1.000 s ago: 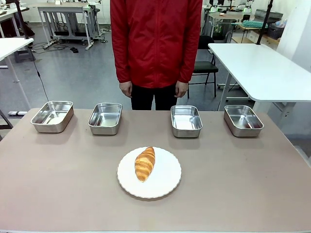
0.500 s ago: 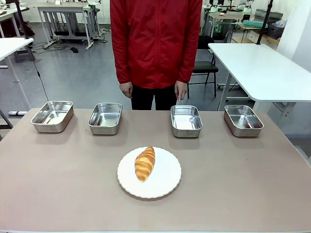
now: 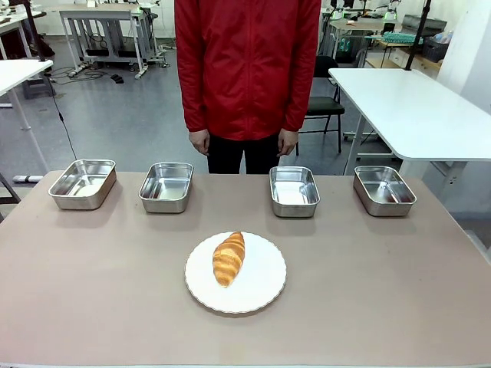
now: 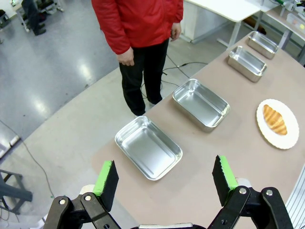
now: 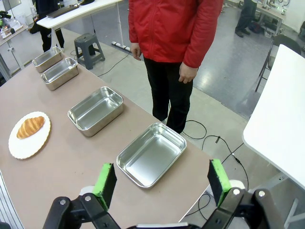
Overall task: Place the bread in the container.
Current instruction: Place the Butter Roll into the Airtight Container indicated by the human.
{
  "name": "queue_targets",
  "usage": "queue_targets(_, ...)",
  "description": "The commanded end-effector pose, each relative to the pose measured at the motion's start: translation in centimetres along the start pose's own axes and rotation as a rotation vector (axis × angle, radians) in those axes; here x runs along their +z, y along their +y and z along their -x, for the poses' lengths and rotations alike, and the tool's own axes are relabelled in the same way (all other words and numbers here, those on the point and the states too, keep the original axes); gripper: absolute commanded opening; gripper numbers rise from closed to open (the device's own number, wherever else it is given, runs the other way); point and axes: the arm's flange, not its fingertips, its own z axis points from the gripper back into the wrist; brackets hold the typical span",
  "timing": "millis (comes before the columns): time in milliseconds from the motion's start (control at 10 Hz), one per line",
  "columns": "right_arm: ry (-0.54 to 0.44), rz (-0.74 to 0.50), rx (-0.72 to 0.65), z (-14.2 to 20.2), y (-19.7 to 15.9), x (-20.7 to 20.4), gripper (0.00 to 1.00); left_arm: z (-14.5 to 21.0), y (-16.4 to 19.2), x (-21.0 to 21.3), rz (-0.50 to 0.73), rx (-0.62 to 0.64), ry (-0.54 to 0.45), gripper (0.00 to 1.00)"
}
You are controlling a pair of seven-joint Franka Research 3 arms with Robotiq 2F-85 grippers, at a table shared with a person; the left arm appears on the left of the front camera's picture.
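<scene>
The bread [image 3: 229, 258] lies on a plate [image 3: 265, 291] at the near middle of the table [image 3: 399, 291], with the containers [image 3: 165, 205] in the far row. Both arms' jaws stand fully open and empty. The bread seems light and soft, so a gentle hold across its middle is best.

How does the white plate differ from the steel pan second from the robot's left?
The plate is round, white and flat; the pan is rectangular, shiny and walled. The plate holds the bread; the pan is empty. The plate lies nearer the robot, the pan in the far row. Both rest on the table.
</scene>
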Motion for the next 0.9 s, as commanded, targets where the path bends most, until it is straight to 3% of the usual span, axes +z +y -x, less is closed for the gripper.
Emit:
queue_targets(0, -0.003, 0.001, 0.006, -0.06, 0.04, 0.06, 1.0, 0.06, -0.03, 0.02, 0.0, -0.008, 0.0, 1.0)
queue_targets(800, -0.003, 0.001, 0.006, -0.06, 0.04, 0.06, 1.0, 0.06, -0.03, 0.02, 0.0, -0.008, 0.0, 1.0)
